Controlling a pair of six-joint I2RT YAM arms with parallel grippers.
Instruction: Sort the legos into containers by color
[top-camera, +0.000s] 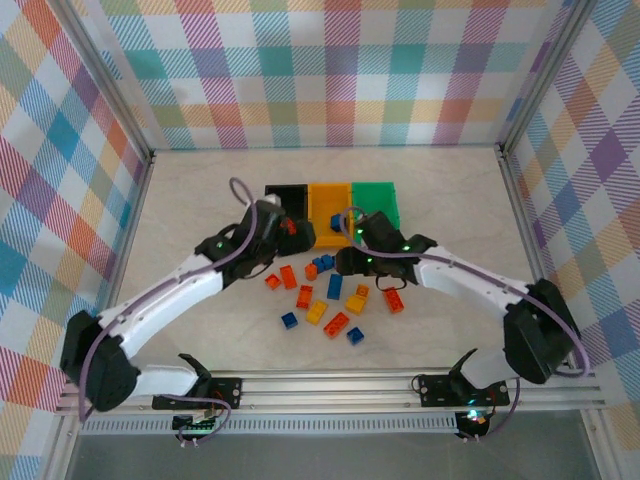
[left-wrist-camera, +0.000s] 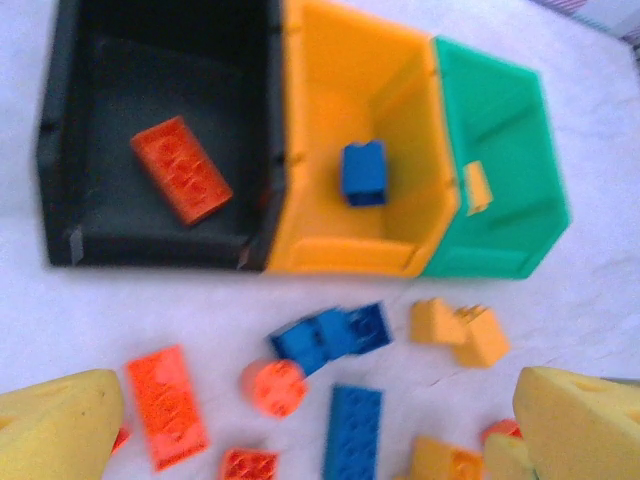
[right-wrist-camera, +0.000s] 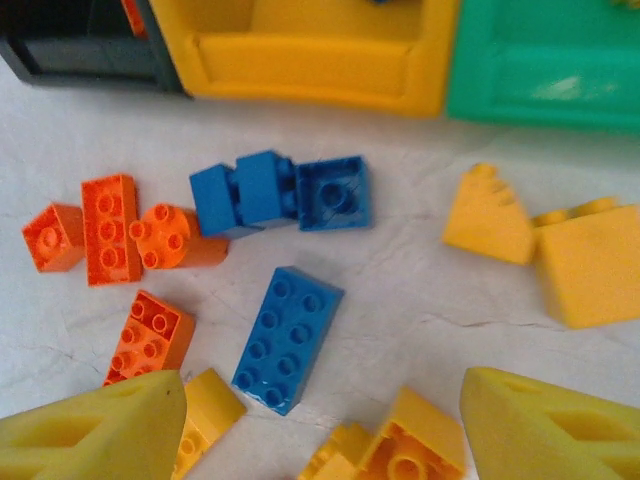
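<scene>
Nearest you, the loose bricks (top-camera: 316, 311) lie scattered on the table (top-camera: 450, 200) in front of the bins, orange, blue & yellow mixed. Your right gripper (right-wrist-camera: 325, 385) hangs low over them, fingers apart w/ nothing held. The long blue brick (right-wrist-camera: 288, 338) lies just ahead of the gap, skewed to the fingers' line, so that looks like the pick.

Twist the wrist so the pads meet its long sides, not the ends, & centre it before you close. Mind the neighbours: an orange oblong brick (right-wrist-camera: 150, 338) just left of it, yellow ones (right-wrist-camera: 405, 445) near its low end. Come straight down so none get caught in the grip.

Left gripper (left-wrist-camera: 320, 385) is spread wide & empty, over the bricks by the bins' front. Hold it off the right arm's path; the two wrists are close in the top view.

Further back, three bins (top-camera: 375, 195) sit joined:
- The black bin (left-wrist-camera: 60, 150) holds one orange brick (left-wrist-camera: 181, 168).
- The yellow-orange bin (left-wrist-camera: 340, 250) holds one blue brick (left-wrist-camera: 364, 172).
- The green bin (left-wrist-camera: 500, 250) has a yellow piece (left-wrist-camera: 477, 187) at its wall.

So blue prob. goes in the middle bin. Lift clear of the front rim & let go low.
</scene>
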